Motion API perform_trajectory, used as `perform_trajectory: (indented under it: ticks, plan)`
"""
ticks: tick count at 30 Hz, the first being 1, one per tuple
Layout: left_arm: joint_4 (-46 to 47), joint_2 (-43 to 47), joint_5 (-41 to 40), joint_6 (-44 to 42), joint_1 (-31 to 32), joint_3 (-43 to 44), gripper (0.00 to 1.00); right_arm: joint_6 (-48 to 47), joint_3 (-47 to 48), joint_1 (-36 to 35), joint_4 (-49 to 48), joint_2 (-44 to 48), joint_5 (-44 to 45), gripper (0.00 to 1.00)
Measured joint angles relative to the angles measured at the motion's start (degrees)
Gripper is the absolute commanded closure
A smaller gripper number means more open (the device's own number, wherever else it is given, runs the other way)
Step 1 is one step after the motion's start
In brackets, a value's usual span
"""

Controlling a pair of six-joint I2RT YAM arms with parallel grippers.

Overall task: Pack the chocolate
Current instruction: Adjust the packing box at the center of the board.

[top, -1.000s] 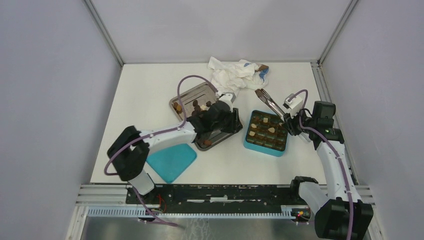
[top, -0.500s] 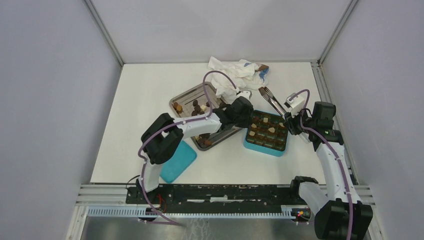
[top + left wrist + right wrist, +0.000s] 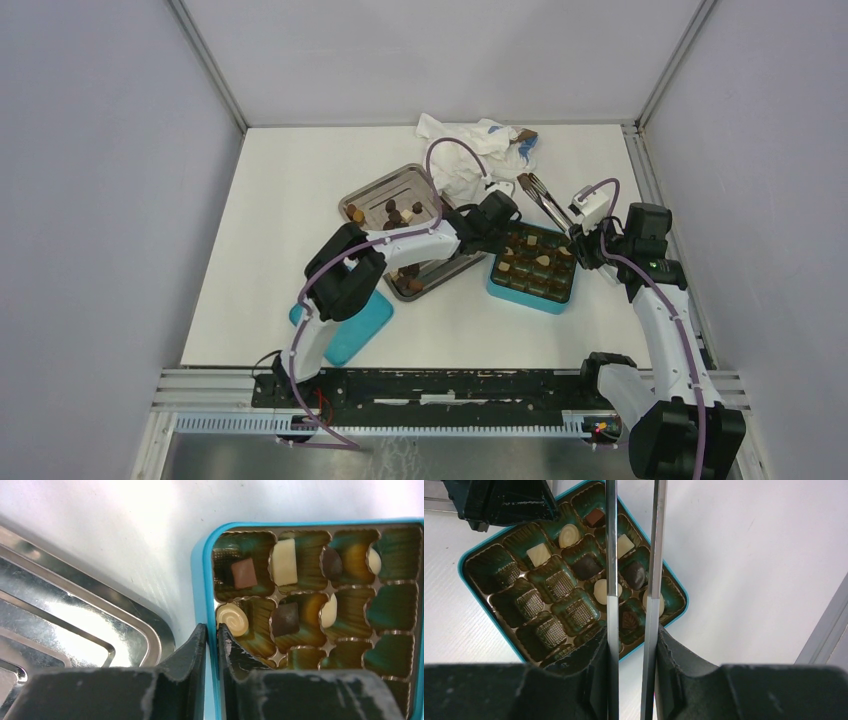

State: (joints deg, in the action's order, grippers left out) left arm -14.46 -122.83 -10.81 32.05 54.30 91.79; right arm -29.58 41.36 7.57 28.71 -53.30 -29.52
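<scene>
Arms: two. The left arm point(image 3: 395, 245) stretches over the tray to the box, and the right arm point(image 3: 665, 310) bends in from the right side of the table point(image 3: 290, 190).
Left gripper: the left gripper point(image 3: 211, 632) is clamped on the wall of the teal box point(image 3: 202, 585) near a corner, with one finger outside the wall and the other inside.
Right gripper: the right gripper point(image 3: 631, 632) is closed on one pair of metal tongs point(image 3: 611, 555), pressing both blades from outside. The two blades stand apart and reach out above the box.
Box: one, square, with four rows of four cells in a ribbed liner.
Chocolate in the box: the chocolate point(image 3: 586, 567) shows nine clear pieces, one to a cell. Four fill the row along one edge, four sit in the next row and one in the third.
Colours: five cream pieces point(image 3: 569, 535) and four brown or dark pieces point(image 3: 634, 575).
Chocolate outside the box: at least six small pieces lie in the one steel tray point(image 3: 385, 185), just left of the box. They are too small to count exactly.
Other things: one crumpled white cloth point(image 3: 460, 150) lies beyond the tray. One flat teal square point(image 3: 360, 320) lies near the left arm's base, partly under the arm.
</scene>
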Motion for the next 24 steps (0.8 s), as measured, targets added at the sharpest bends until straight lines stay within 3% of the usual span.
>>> perform_trajectory:
  ticks: [3,13,24]
  plan:
    - [-1.1,-0.5,-1.3,-0.6,0.3,1.2,0.97,0.0,0.0,0.0,0.0,0.0,0.0,1.00]
    - [-1.4,0.0,-7.5,-3.4,2.6,0.9,0.98,0.0,0.0,0.0,-0.1,0.2,0.1,1.00]
    - [15.1,15.8,-18.7,-13.0,9.8,-19.1,0.98,0.4,0.0,0.0,-0.9,0.9,1.2,1.00]
